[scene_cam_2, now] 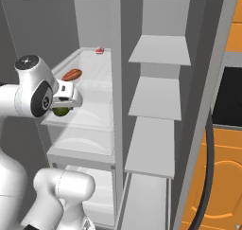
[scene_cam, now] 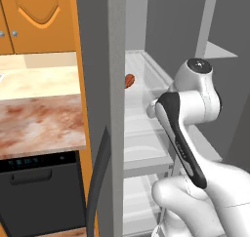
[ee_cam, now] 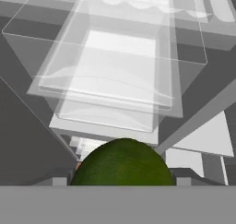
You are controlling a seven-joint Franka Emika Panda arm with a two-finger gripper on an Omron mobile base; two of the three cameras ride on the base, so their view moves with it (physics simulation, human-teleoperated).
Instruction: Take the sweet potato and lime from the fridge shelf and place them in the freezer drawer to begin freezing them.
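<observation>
Jaws [scene_cam_2: 62, 110]: clamped on the lime [scene_cam_2: 60, 111], which bulges large and dark green between the tips in the hand view.
Sweet potato [scene_cam_2: 72, 75]: lying on the fridge shelf [scene_cam_2: 97, 89], just behind and above the jaws.
Clear bins [ee_cam: 115, 80]: stacked ahead of the jaws in the hand view.

To your left stands an orange wooden cabinet [scene_cam: 39, 16] with an arched door panel and small round knobs. Below it lies a mottled marble counter [scene_cam: 39, 119], and under that a black dishwasher [scene_cam: 41, 187] with a bar handle. Inside the open fridge, opaque grey shelves [scene_cam_2: 158, 101] stack on the right side. A small red item [scene_cam_2: 99, 50] sits far back, too small to identify.
</observation>
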